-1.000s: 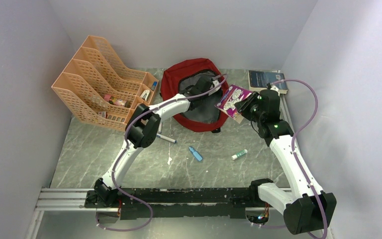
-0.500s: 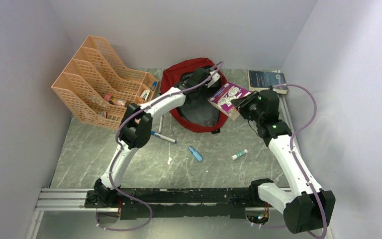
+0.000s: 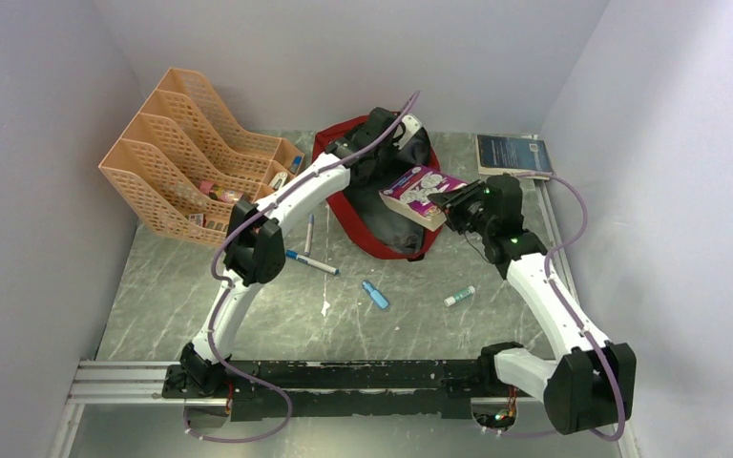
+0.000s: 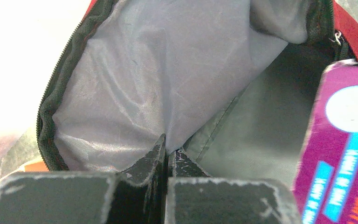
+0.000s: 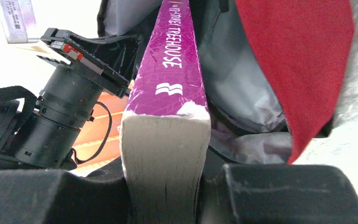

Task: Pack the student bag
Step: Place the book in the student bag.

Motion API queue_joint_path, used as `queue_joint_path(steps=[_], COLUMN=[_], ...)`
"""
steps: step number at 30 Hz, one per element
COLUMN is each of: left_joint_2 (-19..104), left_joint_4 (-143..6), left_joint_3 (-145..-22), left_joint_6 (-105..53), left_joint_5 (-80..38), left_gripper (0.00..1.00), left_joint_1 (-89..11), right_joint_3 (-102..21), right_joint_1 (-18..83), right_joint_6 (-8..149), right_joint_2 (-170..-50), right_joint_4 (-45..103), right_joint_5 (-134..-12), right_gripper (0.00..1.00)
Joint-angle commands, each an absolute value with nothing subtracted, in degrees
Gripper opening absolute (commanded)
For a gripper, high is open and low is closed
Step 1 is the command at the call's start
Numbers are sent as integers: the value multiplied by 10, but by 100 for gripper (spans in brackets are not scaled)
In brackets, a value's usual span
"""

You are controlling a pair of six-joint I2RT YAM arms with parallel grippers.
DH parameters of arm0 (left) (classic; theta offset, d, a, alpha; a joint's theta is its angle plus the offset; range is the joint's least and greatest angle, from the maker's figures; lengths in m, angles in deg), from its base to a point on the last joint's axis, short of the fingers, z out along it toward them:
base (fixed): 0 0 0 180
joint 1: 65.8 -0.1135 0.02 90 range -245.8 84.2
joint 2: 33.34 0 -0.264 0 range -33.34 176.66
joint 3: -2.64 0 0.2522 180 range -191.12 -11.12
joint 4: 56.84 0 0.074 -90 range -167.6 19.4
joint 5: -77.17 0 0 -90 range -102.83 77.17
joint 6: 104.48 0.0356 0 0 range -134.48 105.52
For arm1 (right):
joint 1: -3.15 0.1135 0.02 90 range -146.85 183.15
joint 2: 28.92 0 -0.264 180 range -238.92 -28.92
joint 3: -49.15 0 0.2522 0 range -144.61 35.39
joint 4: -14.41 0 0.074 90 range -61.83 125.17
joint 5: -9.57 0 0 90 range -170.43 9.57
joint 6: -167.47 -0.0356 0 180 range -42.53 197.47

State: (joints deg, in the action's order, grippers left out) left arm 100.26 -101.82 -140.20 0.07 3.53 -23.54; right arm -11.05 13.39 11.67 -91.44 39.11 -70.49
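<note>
Backpack point(image 3: 382, 229) of soft dark-red fabric lies open, an orange plastic file rack point(image 3: 186, 162) just left of it. The left gripper point(image 4: 167, 154), pinched together on its grey lining, has raised the flap. The right gripper point(image 3: 450, 202), clamped on a purple paperback book point(image 3: 418, 191), has brought it over the mouth, so insertion seems next. Only the right wrist view shows the spine aimed inside.

The soft dark-red fabric backpack point(image 3: 367, 240) lies mid-back on the grey marbled table point(image 3: 248, 315). An orange plastic lattice file rack point(image 3: 186, 167) stands to its left and a dark flat book point(image 3: 511, 153) lies to its right. The purple paperback point(image 3: 415, 194), clamped in the right gripper point(image 3: 450, 202), hangs over the bag's mouth, perhaps partly inside. Nearer the arms lie a white pen point(image 3: 310, 263), a small blue tube point(image 3: 375, 294) and a white glue stick point(image 3: 459, 297).
</note>
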Motion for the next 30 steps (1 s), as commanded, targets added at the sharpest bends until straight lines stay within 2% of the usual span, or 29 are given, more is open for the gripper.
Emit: queue_joint_path(steps=[1, 20, 30], left_joint_2=[971, 925, 918], left_joint_4=[-1054, -1108, -1111], left_joint_3=[-1441, -1427, -1419], left_joint_6=[-33, -85, -91], left_joint_5=[11, -9, -18], left_gripper=[5, 5, 5], left_joint_1=[-233, -226, -221], right_joint_3=[-101, -157, -150], right_joint_1=[156, 243, 246], right_joint_6=[47, -68, -64], right_joint_2=[-939, -1118, -1202], right_joint_4=[287, 149, -49], right_joint_5=[-694, -820, -832], right_gripper=[0, 0, 0])
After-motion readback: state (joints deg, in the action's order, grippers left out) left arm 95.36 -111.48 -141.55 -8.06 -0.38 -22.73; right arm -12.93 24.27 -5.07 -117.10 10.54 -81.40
